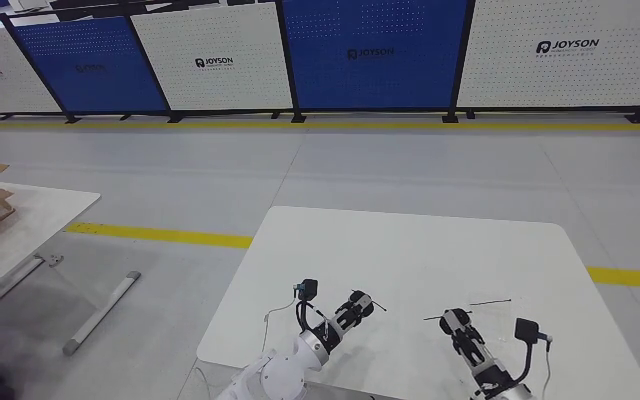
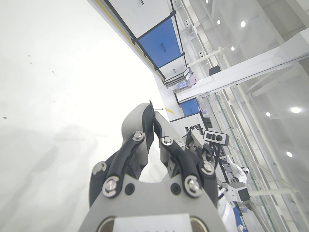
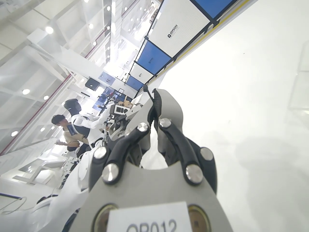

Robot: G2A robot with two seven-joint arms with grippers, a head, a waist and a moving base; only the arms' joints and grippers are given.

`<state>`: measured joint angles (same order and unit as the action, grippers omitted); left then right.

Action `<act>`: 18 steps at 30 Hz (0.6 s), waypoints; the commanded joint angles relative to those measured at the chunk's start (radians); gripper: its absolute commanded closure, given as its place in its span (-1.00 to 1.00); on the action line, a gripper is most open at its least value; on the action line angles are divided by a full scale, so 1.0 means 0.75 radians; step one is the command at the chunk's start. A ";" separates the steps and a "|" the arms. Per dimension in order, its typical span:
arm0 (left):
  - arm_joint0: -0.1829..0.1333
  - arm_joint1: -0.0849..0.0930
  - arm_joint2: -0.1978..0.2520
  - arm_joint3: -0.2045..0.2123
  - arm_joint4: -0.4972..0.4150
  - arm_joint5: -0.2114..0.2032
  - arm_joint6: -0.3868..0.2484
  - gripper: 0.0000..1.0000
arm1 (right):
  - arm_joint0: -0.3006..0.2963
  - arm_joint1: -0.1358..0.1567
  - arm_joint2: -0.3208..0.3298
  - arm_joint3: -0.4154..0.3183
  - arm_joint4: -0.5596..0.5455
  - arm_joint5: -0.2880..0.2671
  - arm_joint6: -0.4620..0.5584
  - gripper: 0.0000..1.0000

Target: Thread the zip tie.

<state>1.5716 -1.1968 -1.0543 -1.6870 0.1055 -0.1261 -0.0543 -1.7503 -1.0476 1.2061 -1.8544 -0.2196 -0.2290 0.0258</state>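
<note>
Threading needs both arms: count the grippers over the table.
2. The left gripper, over the table near its front edge, pinches a zip tie tip; the right gripper, beside it, pinches a zip tie strap. None seems hidden.

Grey left claw and right claw bear black links, silver screws

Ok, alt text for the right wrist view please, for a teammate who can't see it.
The right end effector is shut on a thin black zip tie, with one end sticking out beyond the grip. Past it lies the white table, with blue and white partition panels standing behind it.
</note>
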 commanded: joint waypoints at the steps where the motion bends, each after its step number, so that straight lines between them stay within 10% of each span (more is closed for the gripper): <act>1: 0.000 0.000 0.000 0.000 0.000 0.000 0.000 1.00 | 0.003 -0.008 -0.037 -0.005 -0.053 0.031 -0.025 1.00; 18: 0.000 0.000 0.000 0.000 0.000 0.000 0.000 1.00 | 0.029 -0.058 -0.194 0.057 -0.228 0.098 -0.291 1.00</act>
<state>1.5716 -1.1968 -1.0543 -1.6870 0.1055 -0.1261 -0.0543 -1.7282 -1.0914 1.0604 -1.8118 -0.3905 -0.1556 -0.1920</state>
